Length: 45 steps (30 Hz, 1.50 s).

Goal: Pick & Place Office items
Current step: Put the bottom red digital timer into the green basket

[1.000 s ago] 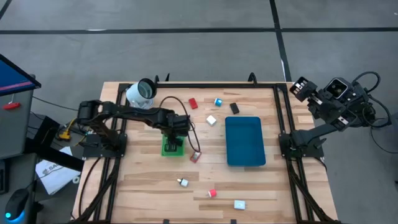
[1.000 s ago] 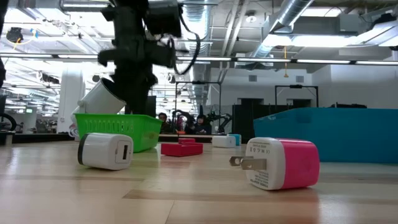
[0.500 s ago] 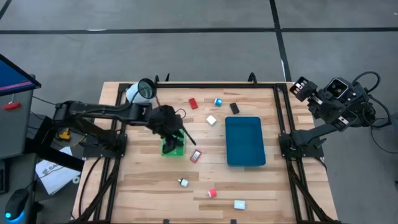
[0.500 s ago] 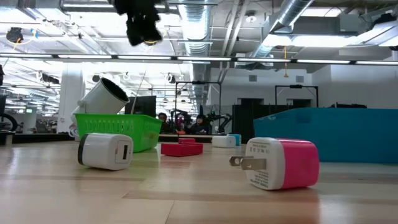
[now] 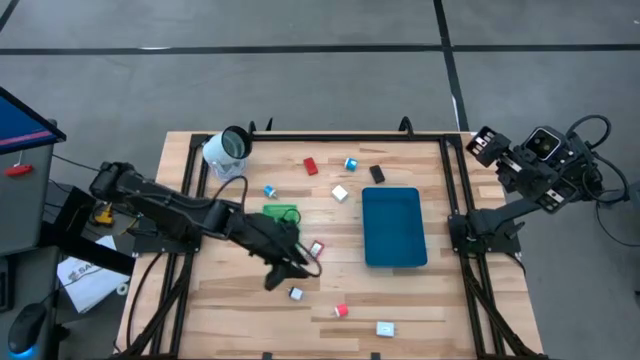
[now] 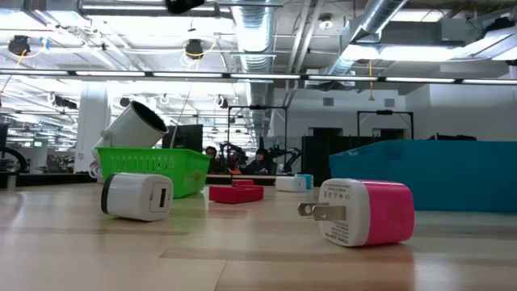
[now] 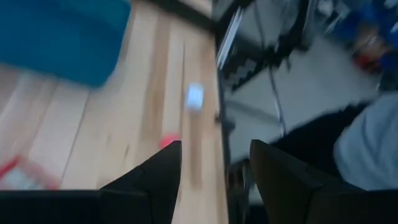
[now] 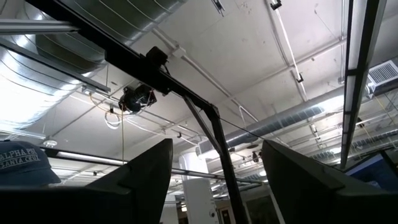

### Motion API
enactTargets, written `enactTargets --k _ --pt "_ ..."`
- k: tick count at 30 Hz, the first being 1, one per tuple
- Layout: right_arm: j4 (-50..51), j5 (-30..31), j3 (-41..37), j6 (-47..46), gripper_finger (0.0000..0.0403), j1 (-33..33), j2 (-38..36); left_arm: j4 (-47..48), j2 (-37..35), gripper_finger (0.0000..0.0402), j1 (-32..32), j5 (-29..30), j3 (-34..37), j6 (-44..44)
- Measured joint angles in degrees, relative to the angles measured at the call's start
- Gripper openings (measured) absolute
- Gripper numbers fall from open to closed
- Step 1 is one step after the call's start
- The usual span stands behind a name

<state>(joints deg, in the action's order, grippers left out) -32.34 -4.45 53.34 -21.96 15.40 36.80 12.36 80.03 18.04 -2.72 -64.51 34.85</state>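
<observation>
Up close, pink-and-white plug block (image 6: 367,212)

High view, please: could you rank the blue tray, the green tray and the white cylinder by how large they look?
1. Blue tray, clearly the largest.
2. and 3. White cylinder and green tray look about alike; the left arm covers part of the green tray, so I would not rank them.

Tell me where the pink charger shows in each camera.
High view: pink charger near the table's front edge, about midway along it.
Low view: large in the right foreground, prongs pointing left.
Left wrist view: probably the blurred red spot on the wood, near the picture's middle.
Right wrist view: not in it; only ceiling.
Shared landmark: blue tray.
</observation>
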Motion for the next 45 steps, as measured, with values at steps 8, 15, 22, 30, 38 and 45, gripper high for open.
enactTargets --k 8,15,22,30,38,45 --pt "-0.1 0.0 0.0 -0.5 0.024 0.0 0.0 -6.8 6.5 0.0186 -4.0 2.4 -6.4 -3.5" --pt "0.0 -0.2 0.0 -1.2 0.024 0.0 0.0 2.2 12.7 0.0186 -8.8 0.3 -20.1 -12.2" --pt "0.0 -1.5 0.0 -1.2 0.024 0.0 0.0 18.8 18.2 0.0186 -10.9 1.5 -33.5 -14.4" --pt "0.2 -1.7 0.0 -1.9 0.024 0.0 -0.1 27.1 22.9 0.0186 -7.2 2.1 -36.3 -7.6" --pt "0.2 -2.2 0.0 -4.6 0.024 0.0 -0.1 20.5 25.1 0.0186 -3.7 -1.8 -36.4 -4.4" --pt "0.2 -4.7 0.0 -6.8 0.024 0.0 -0.1 30.3 30.9 0.0186 -4.9 3.1 -48.7 -5.9"
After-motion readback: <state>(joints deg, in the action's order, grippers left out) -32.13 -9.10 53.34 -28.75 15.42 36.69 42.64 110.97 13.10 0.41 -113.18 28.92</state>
